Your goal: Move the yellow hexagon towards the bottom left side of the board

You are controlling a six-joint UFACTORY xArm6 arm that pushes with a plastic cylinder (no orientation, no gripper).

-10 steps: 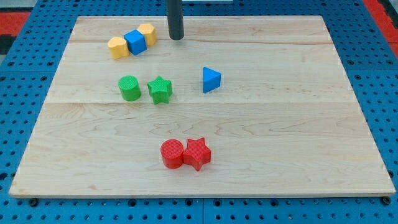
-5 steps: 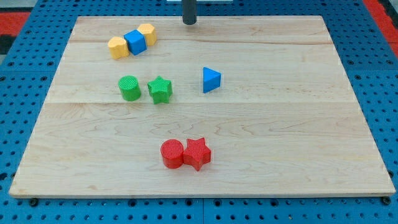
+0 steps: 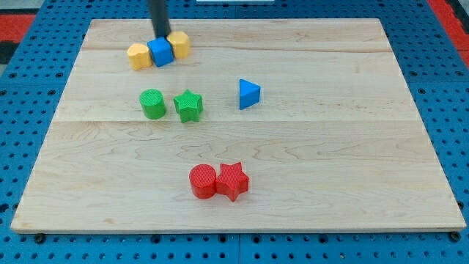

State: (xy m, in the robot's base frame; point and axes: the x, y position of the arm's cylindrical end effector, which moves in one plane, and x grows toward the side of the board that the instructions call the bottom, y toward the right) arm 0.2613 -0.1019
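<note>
My tip [image 3: 160,37] sits right behind the blue cube [image 3: 160,52], between two yellow blocks. No pincer here, just a rod. The yellow hexagon [image 3: 178,43] is top left; pushing now probably leaves the cube and the other yellow block [image 3: 138,56] in place.

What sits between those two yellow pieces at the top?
In the camera view, a blue cube sits between the two yellow blocks, touching both. My tip is just behind it.
</note>
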